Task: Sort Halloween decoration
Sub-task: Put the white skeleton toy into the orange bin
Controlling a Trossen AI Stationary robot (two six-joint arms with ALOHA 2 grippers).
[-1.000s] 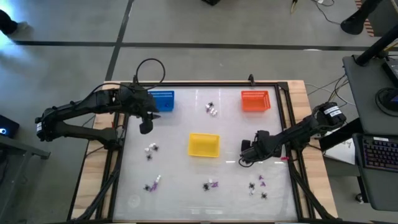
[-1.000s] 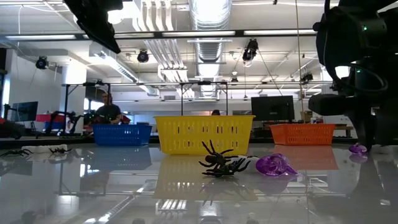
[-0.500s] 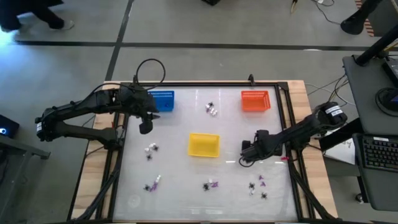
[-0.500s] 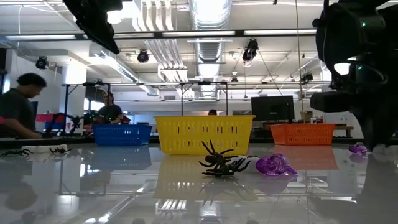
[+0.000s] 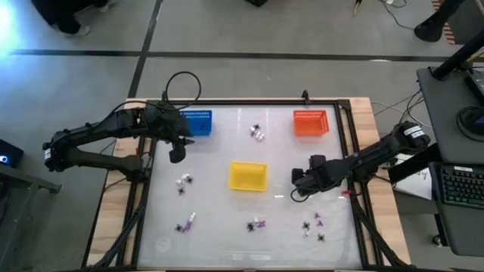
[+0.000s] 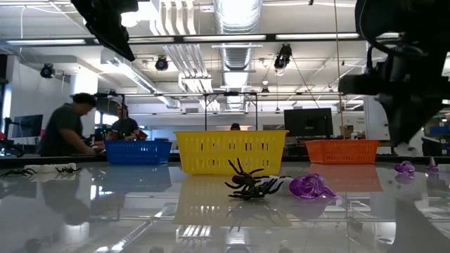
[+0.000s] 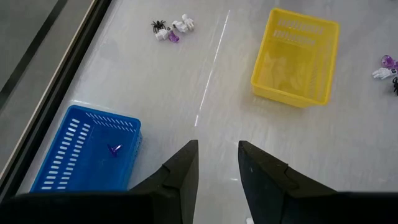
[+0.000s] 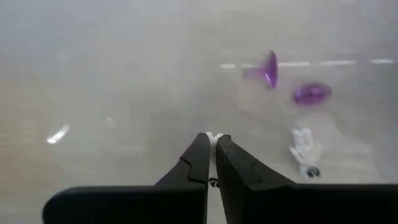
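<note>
Right hand (image 5: 301, 183) pinching a white piece (image 8: 213, 137), lifting.
It is now rising off the counter (image 5: 219, 227); a basket comes next.

Blue basket (image 5: 197, 121), yellow basket (image 5: 248, 176), orange basket (image 5: 311, 122) on table (image 5: 219, 159); person (image 6: 65, 126) behind.

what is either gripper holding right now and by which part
The right gripper is shut on a small white piece, pinched at its fingertips with only a sliver showing; which part is gripped cannot be told. The left gripper is open and holds nothing.
</note>
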